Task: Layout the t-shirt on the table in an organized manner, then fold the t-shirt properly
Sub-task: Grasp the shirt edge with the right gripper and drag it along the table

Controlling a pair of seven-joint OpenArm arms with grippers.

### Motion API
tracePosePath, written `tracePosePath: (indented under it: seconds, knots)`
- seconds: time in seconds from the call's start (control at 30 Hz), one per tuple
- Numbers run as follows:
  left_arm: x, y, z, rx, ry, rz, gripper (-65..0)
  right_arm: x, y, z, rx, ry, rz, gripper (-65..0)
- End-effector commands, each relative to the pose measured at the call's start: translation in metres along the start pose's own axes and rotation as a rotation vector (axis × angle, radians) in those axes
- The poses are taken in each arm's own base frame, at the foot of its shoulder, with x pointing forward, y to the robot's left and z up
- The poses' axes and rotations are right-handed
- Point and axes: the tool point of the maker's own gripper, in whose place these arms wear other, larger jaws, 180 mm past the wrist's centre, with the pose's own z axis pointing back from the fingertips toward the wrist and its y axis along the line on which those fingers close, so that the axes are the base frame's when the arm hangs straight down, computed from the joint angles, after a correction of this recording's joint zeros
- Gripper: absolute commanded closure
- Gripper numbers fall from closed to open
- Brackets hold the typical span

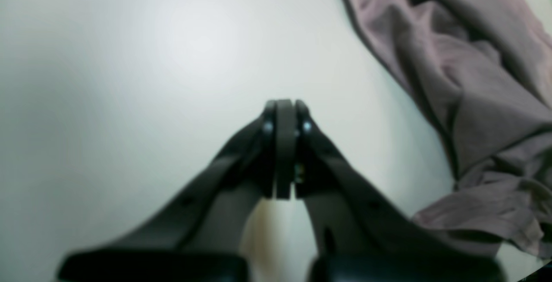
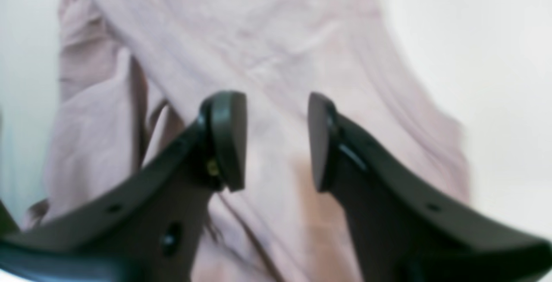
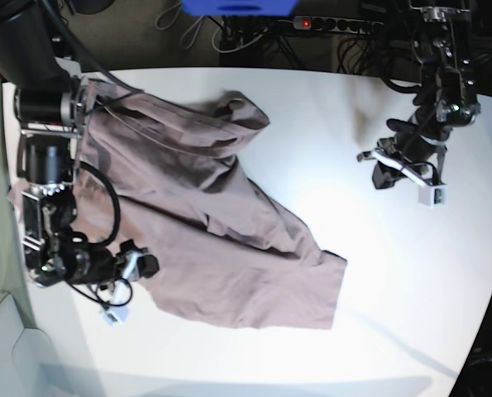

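While the t-shirt sprawls rumpled across the near-left half of the desk, its hem points toward the middle and its bunched top reaches the far side. Only the base view shows me that whole outline; my right wrist view fills almost wholly with pale mauve folds, and my left wrist view catches just a creased edge of cloth at its right side. Bare white surface runs wide on the side of my left arm and along the near edge, giving open room there. My right tool hangs over the fabric with its tips apart and nothing between them. My left tool sits pressed together, empty, above bare desk, well apart from the shirt.
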Motion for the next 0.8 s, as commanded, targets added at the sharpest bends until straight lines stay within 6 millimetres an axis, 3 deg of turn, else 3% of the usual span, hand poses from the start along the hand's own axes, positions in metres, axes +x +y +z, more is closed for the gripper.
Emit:
tracePosePath:
  seconds: [0.0, 0.13, 0.2, 0.47, 0.63, 0.77]
  knots:
    - [0.012, -0.002, 0.003, -0.008, -0.037, -0.011, -0.2, 0.029, 0.002, 0.001, 0.005, -0.07, 0.027, -16.3]
    - [0.009, -0.004, 0.001, -0.011, -0.036, 0.003, -0.2, 0.028, 0.005, -0.028, 0.006, -0.096, 0.009, 0.0]
    - [0.009, -0.005, 0.0, -0.013, -0.038, 0.009, -0.2, 0.027, 0.002, -0.038, -0.016, -0.108, -0.011, 0.0]
    - [0.009, -0.007, 0.001, -0.018, -0.038, 0.015, -0.2, 0.001, -0.06, -0.048, -0.303, -0.198, -0.249, 0.0]
    - [0.009, -0.007, 0.001, -0.018, -0.038, 0.013, -0.2, -0.018, -0.122, -0.02, -0.588, -0.296, -0.345, 0.0]
    - [0.004, -0.006, 0.002, -0.015, -0.03, 0.016, -0.2, -0.029, -0.167, 0.018, -0.822, -0.37, -0.362, 0.0]
